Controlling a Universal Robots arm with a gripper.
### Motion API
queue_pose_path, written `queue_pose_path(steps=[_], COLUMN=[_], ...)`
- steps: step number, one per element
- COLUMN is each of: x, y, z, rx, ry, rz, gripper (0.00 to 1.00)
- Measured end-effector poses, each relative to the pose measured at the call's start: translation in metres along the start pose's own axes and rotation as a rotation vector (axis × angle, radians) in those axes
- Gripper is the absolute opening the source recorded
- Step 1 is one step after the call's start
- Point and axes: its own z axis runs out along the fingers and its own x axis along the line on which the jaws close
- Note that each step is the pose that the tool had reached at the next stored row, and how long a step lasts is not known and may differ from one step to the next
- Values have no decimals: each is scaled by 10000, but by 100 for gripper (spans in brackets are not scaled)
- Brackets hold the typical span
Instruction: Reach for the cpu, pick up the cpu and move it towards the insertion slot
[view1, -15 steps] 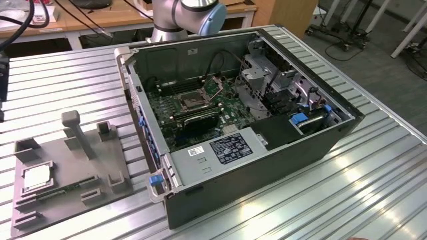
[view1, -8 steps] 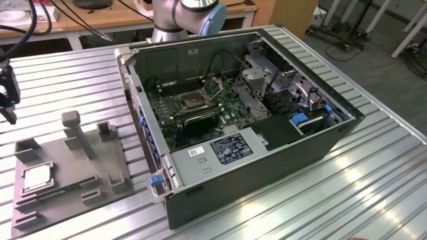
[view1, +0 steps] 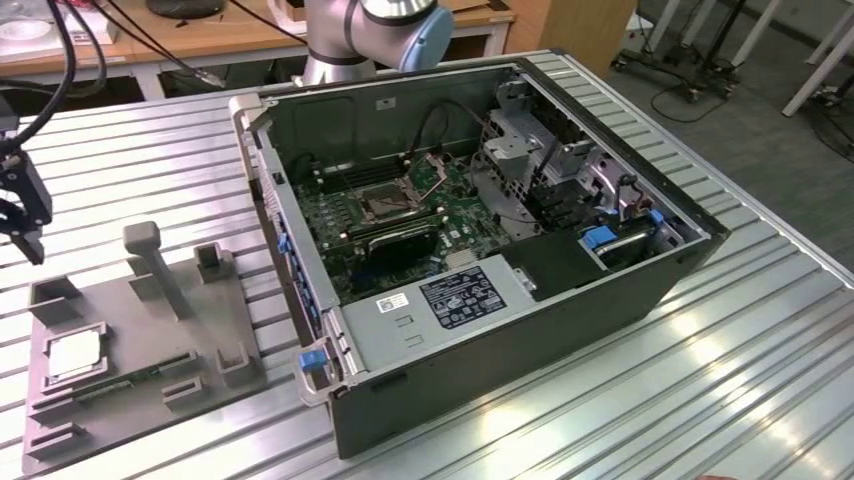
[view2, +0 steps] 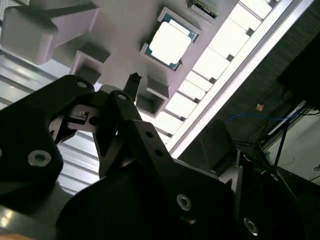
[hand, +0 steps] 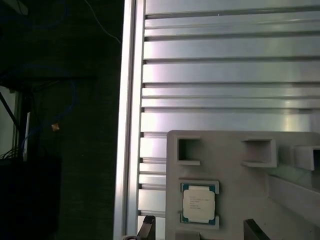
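Note:
The cpu (view1: 74, 355) is a silvery square chip with a thin green rim. It lies flat in a square recess of the grey plastic tray (view1: 147, 340), and both wrist views show it (view2: 170, 44) (hand: 199, 202). My gripper (view1: 27, 245) hangs above the table at the exterior view's left, higher than the tray and apart from the cpu. In the first wrist view its two dark fingertips (hand: 146, 224) stand wide apart, open and holding nothing. The insertion slot (view1: 387, 205), a metal-framed socket with a dark centre, sits on the green motherboard inside the open computer case.
The computer case (view1: 534, 290) lies on its side on the ribbed metal table (view1: 721, 380). Upright grey posts (view1: 150, 262) rise from the tray. A thin green memory stick (view1: 123, 378) lies in the tray near the cpu. Cables hang behind my gripper.

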Motion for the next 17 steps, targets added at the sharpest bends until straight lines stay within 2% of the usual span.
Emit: queue_pose_path(steps=[4, 17], x=[7, 10], y=[-60, -77], z=[72, 306], rx=[-2, 0], ry=[-3, 1], rz=[-1, -1], gripper=[76, 76])
